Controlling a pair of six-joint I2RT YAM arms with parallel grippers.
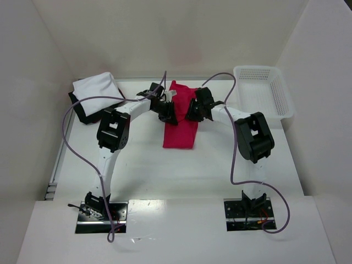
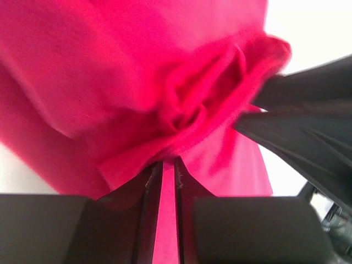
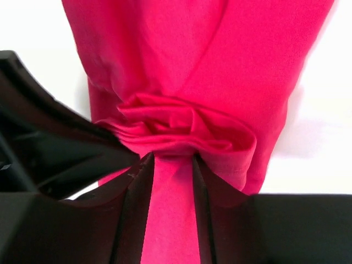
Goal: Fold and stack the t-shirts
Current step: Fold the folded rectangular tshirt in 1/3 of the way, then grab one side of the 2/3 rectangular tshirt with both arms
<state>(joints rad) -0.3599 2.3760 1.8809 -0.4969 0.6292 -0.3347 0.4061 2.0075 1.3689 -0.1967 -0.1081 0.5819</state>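
Note:
The crimson red t-shirt (image 1: 181, 125) lies as a long narrow strip at the middle of the table, its far part lifted. My left gripper (image 1: 169, 109) and right gripper (image 1: 190, 110) meet over it from either side. The left one is nearly shut and the right one part open at a bunched fold of the red cloth, seen in the left wrist view (image 2: 165, 181) and the right wrist view (image 3: 171, 165). The folded white t-shirt (image 1: 96, 92) sits on the folded black t-shirt (image 1: 82, 113) at the far left.
A white plastic mesh basket (image 1: 263, 91) stands at the far right. White walls close in the table at the back and sides. Purple cables loop from both arms over the table.

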